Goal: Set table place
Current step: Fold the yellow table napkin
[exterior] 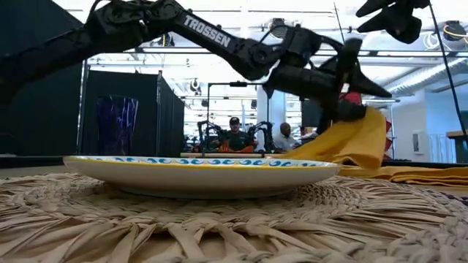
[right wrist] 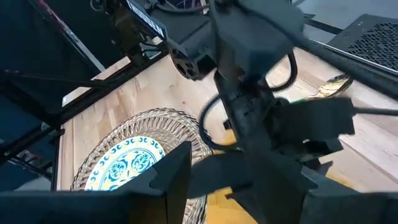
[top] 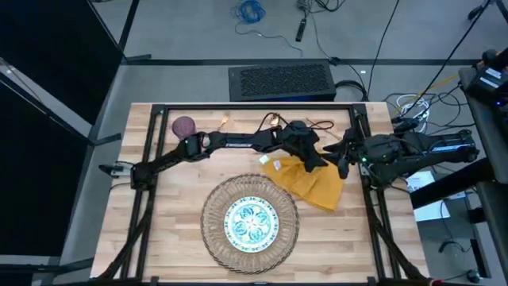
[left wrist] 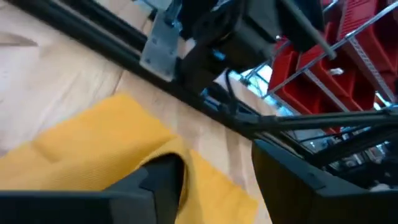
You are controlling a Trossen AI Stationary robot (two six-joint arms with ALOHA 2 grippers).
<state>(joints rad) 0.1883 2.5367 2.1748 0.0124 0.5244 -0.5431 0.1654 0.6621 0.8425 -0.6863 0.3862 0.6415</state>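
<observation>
The white, teal-patterned plate [top: 251, 220] rests on the round wicker mat [top: 213, 208] near the table's front edge. To its right lies the crumpled yellow napkin [top: 317, 183]; its far left part stands up in a peak [exterior: 369, 124]. My left gripper [top: 311, 156] reaches across the table and is open at that peak. My right gripper [top: 343, 155] hovers open just to the right, higher up [exterior: 395, 18]. The purple cup [top: 184, 125] stands at the far left. Gold cutlery [top: 274, 121] lies near the far edge. My left gripper is open, and one finger [left wrist: 155, 186] lies against a raised fold of the napkin [left wrist: 180, 149]. Cloth shows on both sides of that finger. The other finger [left wrist: 298, 180] stands past the napkin's edge over bare wood. The rest of the napkin lies on the table.
Black frame bars [top: 155, 151] run along the table's left, right and far sides. A black box [top: 282, 79] sits beyond the far edge. People sit in the room behind [exterior: 234, 135]. Bare wood shows left of the mat [top: 159, 230].
</observation>
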